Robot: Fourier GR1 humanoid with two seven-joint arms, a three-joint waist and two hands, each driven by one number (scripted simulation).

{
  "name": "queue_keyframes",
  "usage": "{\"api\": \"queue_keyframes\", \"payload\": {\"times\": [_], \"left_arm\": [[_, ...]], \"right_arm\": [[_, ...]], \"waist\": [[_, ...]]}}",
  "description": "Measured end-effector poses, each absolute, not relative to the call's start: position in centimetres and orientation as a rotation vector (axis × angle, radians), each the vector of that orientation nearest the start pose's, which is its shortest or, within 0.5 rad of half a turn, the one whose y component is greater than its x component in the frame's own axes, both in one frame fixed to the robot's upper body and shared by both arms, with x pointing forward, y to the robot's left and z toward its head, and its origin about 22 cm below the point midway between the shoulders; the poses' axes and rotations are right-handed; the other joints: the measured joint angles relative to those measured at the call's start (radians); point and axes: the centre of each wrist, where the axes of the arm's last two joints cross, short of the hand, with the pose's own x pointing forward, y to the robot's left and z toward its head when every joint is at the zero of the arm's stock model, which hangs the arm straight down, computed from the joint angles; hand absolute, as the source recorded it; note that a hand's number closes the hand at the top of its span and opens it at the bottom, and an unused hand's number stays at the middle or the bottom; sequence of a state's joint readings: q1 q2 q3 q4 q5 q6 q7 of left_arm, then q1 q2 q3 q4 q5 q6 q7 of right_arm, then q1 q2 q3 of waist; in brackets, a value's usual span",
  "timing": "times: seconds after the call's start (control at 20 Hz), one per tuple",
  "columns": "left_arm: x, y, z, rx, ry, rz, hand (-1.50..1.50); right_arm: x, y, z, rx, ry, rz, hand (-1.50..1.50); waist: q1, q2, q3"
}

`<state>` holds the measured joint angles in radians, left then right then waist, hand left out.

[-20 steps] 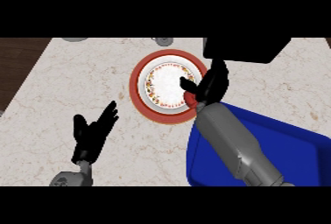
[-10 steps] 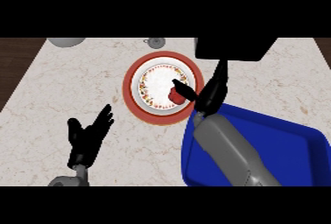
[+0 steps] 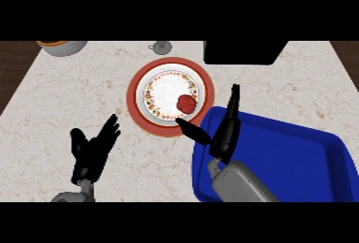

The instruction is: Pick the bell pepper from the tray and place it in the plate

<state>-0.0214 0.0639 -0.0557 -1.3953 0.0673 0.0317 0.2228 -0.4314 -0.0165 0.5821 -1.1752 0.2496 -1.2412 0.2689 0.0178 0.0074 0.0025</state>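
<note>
A red bell pepper (image 3: 186, 103) lies inside the red-rimmed white plate (image 3: 139, 84), toward its right side. The blue tray (image 3: 301, 156) fills the lower right of the counter. My right hand (image 3: 223, 132) hovers over the tray's left edge, just below and right of the plate, fingers straight and thumb spread, holding nothing. It does not touch the pepper. My left hand (image 3: 92, 148) rests open at the lower left, fingers up, well away from plate and tray.
A black box (image 3: 244, 51) stands at the back right of the plate. A small grey cup (image 3: 160, 46) and an orange-rimmed bowl (image 3: 60, 46) sit along the far edge. The dark floor shows beyond the counter's left edge (image 3: 14, 95).
My right hand has drawn back from over the plate toward the tray, leaving the bell pepper lying in the plate. The view has shifted slightly; my left hand keeps its pose.
</note>
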Motion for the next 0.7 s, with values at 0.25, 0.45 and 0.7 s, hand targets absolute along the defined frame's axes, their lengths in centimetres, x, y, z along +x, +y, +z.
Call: {"api": "queue_keyframes", "payload": {"times": [0.25,0.45,0.7], "left_arm": [[23.9,24.0,-3.4,0.000,-1.187,-0.016,0.00],[23.1,24.0,-3.7,0.005,-1.187,-0.012,0.00],[23.4,24.2,-3.1,0.005,-1.184,-0.004,0.00]], "right_arm": [[25.6,-7.6,-2.7,-0.626,-1.606,-0.125,-1.50],[23.0,-7.5,-3.8,-0.613,-1.597,-0.056,-1.50],[20.7,-6.9,-4.5,-0.605,-1.579,-0.007,-1.50]], "waist": [[-0.010,-0.005,-0.001],[-0.015,-0.007,-0.002],[-0.017,-0.008,-0.003]]}}
